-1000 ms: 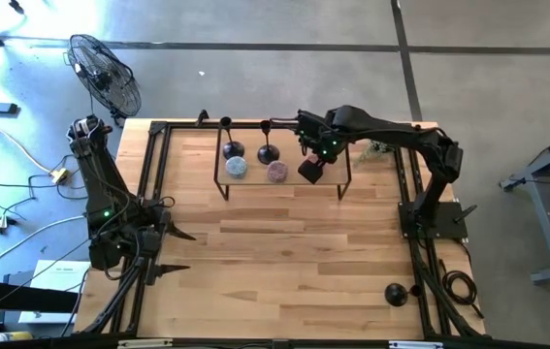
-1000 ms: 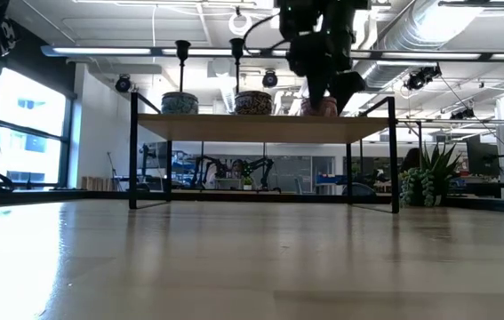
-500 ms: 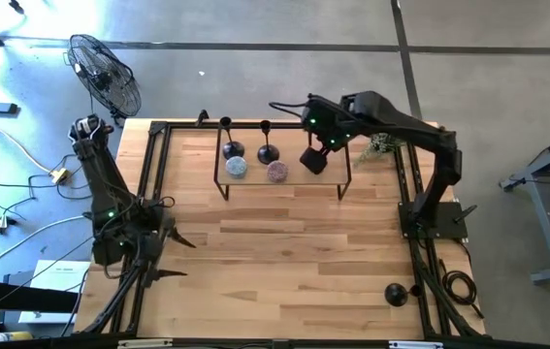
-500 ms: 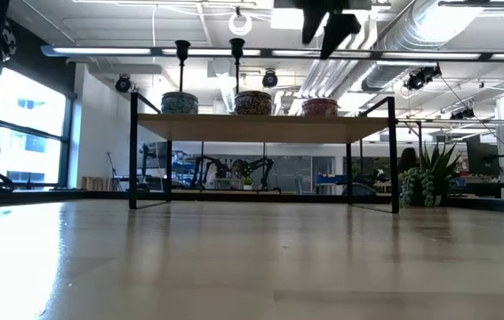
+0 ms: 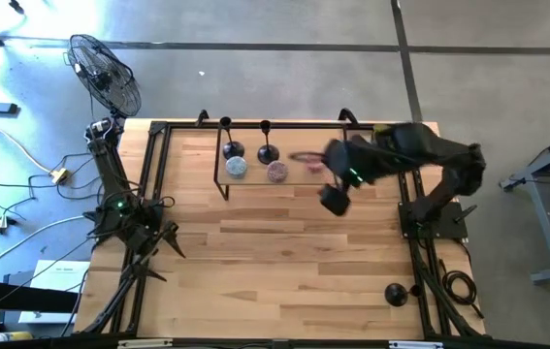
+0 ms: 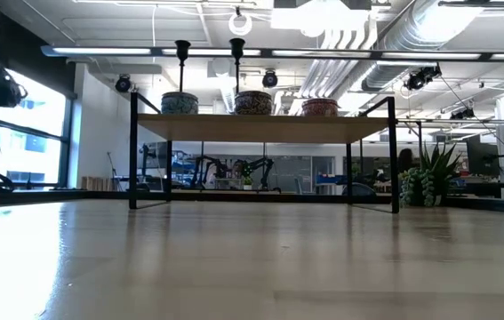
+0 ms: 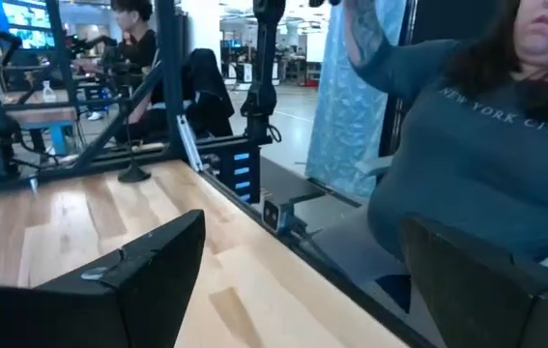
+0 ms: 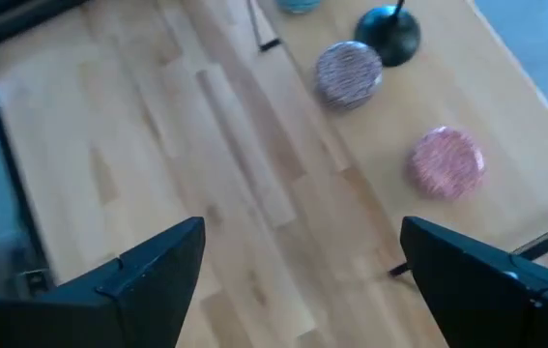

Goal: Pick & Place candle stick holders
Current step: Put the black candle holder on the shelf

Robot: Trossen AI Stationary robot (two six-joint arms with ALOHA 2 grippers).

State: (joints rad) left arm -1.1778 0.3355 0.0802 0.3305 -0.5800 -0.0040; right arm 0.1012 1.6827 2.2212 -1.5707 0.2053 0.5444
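Two black candle stick holders [image 5: 232,147] [image 5: 269,152] stand on their round bases on a small raised shelf [image 5: 338,179] at the table's far middle; they also show in the low view [image 6: 181,53] [image 6: 236,49]. A third holder [image 5: 396,294] stands on the table top at the near right. My right gripper [image 5: 335,201] is open and empty above the table, just near of the shelf's right part; its wrist view [image 8: 298,237] looks down on one holder's base [image 8: 389,29]. My left gripper [image 5: 163,244] is open and empty at the table's left edge.
Three small round pots stand on the shelf: a teal one [image 5: 237,167], a striped one [image 5: 276,172] and a pink one [image 5: 315,163]. A plant [image 5: 383,147] stands at the far right. A person in a grey sweater [image 7: 467,155] sits beyond the table. Bare wood lies at the middle and near side.
My right gripper has risen from over the pink pot on the shelf and drawn back toward the table's near right, so the pot now shows uncovered. My left arm has swung a little at the table's left edge.
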